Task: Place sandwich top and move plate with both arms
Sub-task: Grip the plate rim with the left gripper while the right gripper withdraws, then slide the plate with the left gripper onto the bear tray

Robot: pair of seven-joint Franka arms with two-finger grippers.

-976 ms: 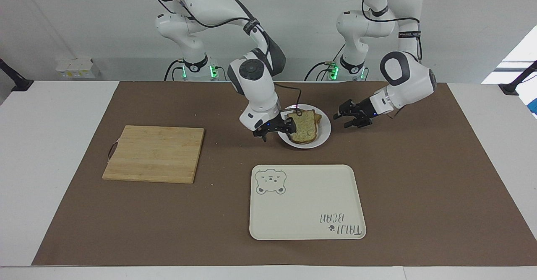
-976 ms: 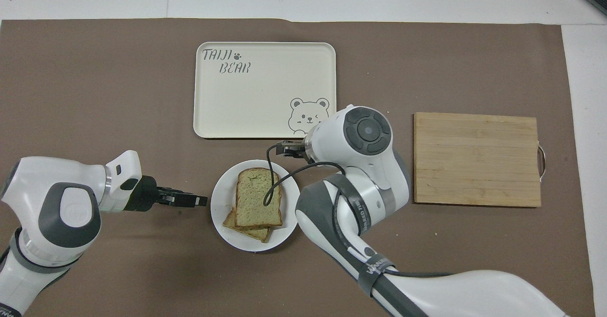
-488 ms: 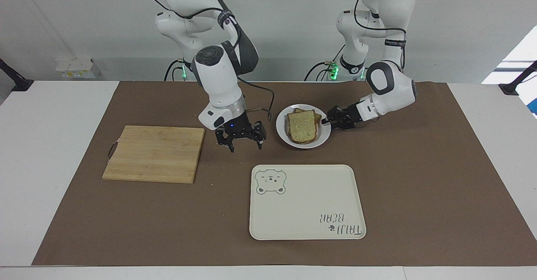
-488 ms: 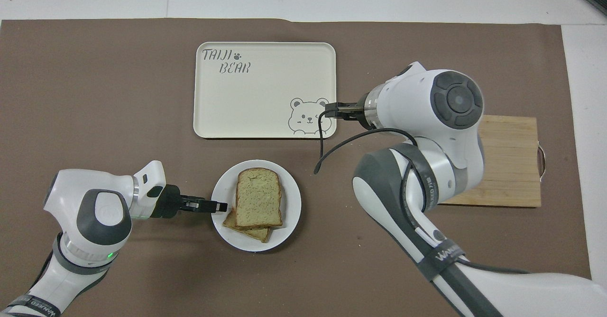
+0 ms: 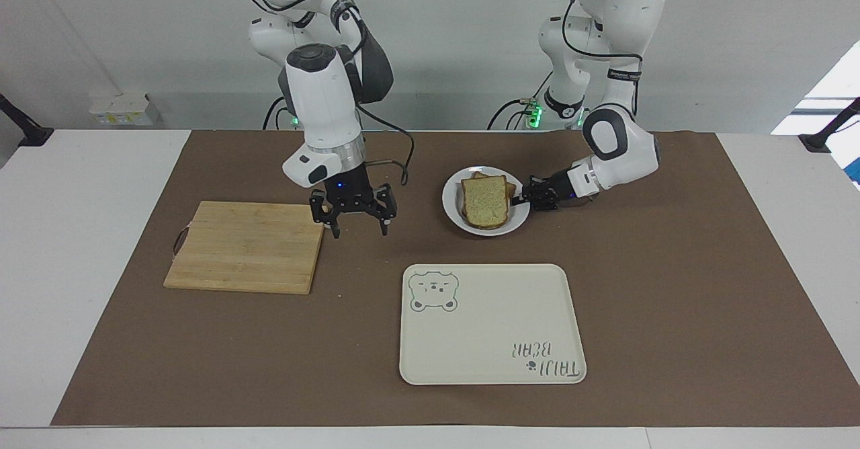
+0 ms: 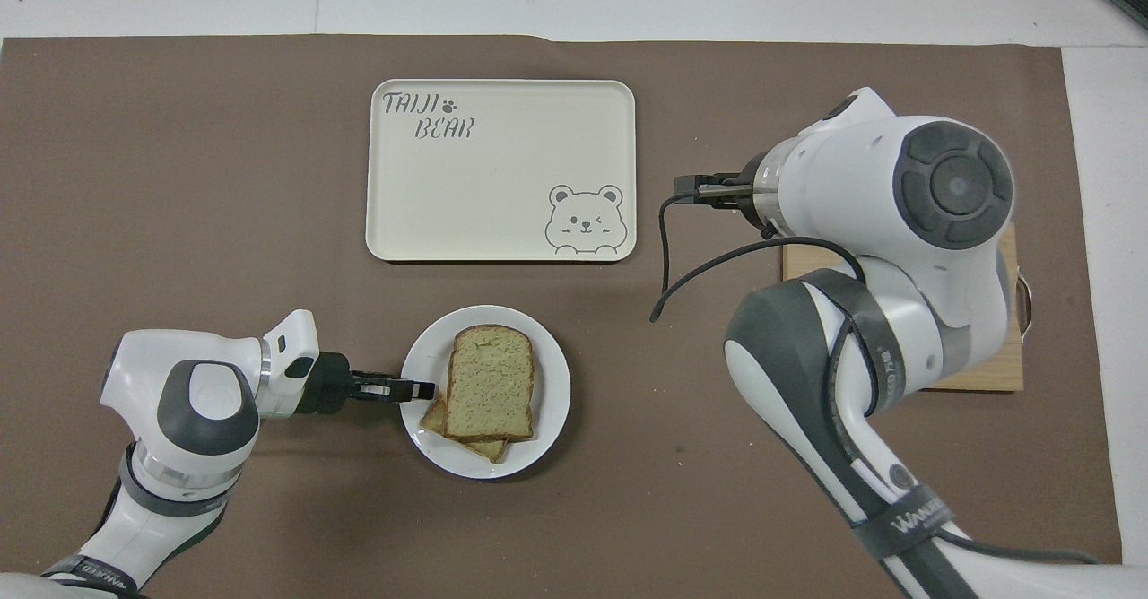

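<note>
The sandwich top, a plain speckled bread slice, lies on another slice on the small white plate. My left gripper lies low at the plate's rim on the left arm's side, shut on that rim. My right gripper hangs open in the air, fingers pointing down, over the mat between the plate and the cutting board, holding nothing.
A cream bear tray lies farther from the robots than the plate. A bamboo cutting board sits toward the right arm's end, partly covered by that arm in the overhead view. A brown mat covers the table.
The right gripper left the bread on the plate and swung away toward the cutting board. The left gripper advanced to the plate's rim and closed on it.
</note>
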